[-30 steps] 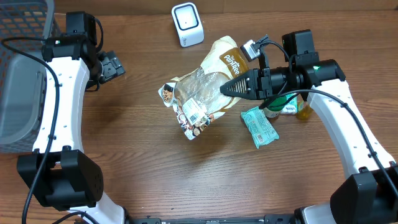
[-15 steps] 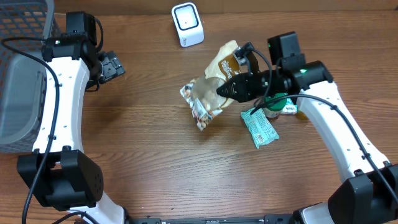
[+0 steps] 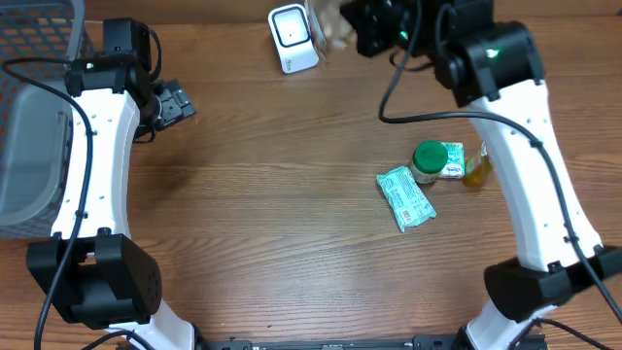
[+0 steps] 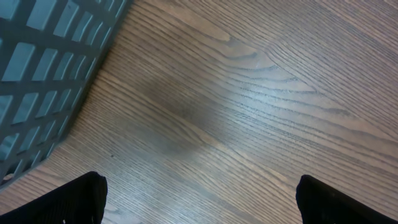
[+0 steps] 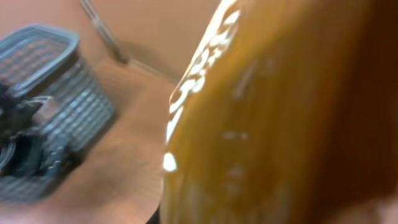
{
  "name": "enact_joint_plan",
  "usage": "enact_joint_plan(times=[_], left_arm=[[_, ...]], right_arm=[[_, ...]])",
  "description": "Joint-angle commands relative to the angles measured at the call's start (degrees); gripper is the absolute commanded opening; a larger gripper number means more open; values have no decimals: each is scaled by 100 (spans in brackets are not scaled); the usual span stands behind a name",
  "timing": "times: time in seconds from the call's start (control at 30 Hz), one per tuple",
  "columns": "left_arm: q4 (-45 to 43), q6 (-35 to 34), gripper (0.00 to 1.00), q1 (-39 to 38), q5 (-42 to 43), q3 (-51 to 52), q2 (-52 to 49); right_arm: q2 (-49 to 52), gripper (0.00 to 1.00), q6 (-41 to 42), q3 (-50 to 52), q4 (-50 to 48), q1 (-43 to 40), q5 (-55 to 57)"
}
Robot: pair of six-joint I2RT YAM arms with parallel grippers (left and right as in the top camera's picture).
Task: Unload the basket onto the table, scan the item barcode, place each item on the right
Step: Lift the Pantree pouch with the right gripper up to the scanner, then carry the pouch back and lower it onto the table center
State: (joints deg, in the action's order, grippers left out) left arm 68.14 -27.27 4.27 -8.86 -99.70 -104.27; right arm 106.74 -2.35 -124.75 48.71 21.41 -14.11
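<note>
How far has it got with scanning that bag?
Done: the right gripper holds the snack bag up off the table. In hand: it is held beside the white scanner. Left: the scan itself; nothing shows it registered. The left gripper sits open.

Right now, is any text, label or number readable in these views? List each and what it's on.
No text can be read.
White lettering on the snack bag: blurred by motion, unreadable.
Print on the teal packet: too small to read.
Label on the carton beside the green-lidded jar: too small to read.
Face of the scanner: no text visible.
</note>
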Motion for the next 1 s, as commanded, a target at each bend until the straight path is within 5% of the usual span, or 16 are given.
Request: enact_joint_plan(times=[0.0,0.2,0.37,0.97], left_arm=[[-4,-59,100,11,-52,-63,-11],[-4,-61,100,11,-55,-63,-11],[-4,-59,99,11,-55,-63,-11],[-4,-59,100,11,-52,-63,-11]], right_arm=[[573,3,-901,-57,-413,343,1233],[1552,4,-2430,-48,-2017,734,2876],[2332,4,-2922,-46,-3012,815,3458],[3399,4,-2966,-9,-3963,909,3650]])
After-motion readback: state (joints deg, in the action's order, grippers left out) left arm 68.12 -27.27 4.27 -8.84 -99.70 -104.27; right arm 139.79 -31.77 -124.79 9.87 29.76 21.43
